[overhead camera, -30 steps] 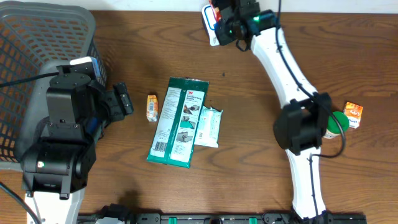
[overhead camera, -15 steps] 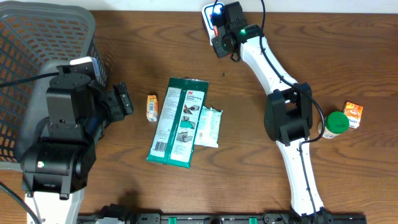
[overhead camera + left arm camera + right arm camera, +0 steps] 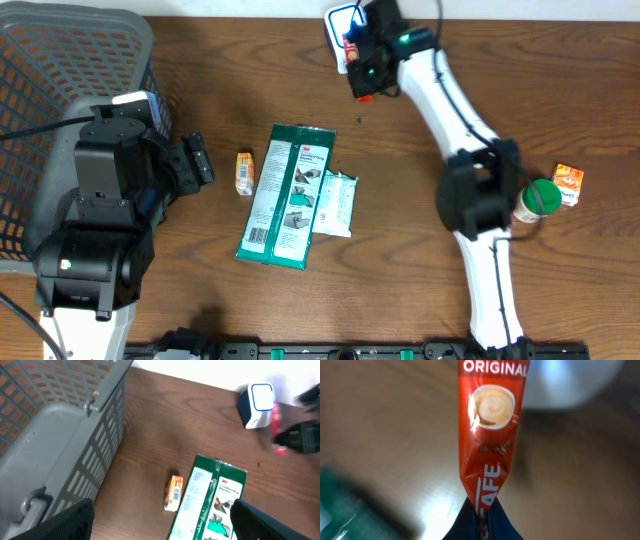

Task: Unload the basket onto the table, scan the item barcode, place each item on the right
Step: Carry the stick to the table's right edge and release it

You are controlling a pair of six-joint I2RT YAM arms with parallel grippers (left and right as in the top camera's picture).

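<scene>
A red coffee sachet [image 3: 490,425] marked "ORIGINAL" hangs pinched at its lower end in my shut right gripper [image 3: 482,522]. In the overhead view that right gripper [image 3: 366,62] holds the sachet [image 3: 361,82] just below and right of the white and blue barcode scanner [image 3: 340,22] at the table's far edge. The left wrist view shows the scanner [image 3: 257,404] with the blurred sachet [image 3: 276,427] beside it. My left gripper [image 3: 197,160] stands open and empty [image 3: 160,532] near the basket.
A grey mesh basket [image 3: 60,70] fills the left side. Mid-table lie a green 3M package [image 3: 290,195], a white pack [image 3: 335,203] and a small orange box [image 3: 245,172]. At the right stand a green-capped bottle [image 3: 541,197] and an orange box [image 3: 569,183].
My right arm has swung and turned at the scanner, bringing the sachet a little down and to the right of it. The left arm has not moved.
</scene>
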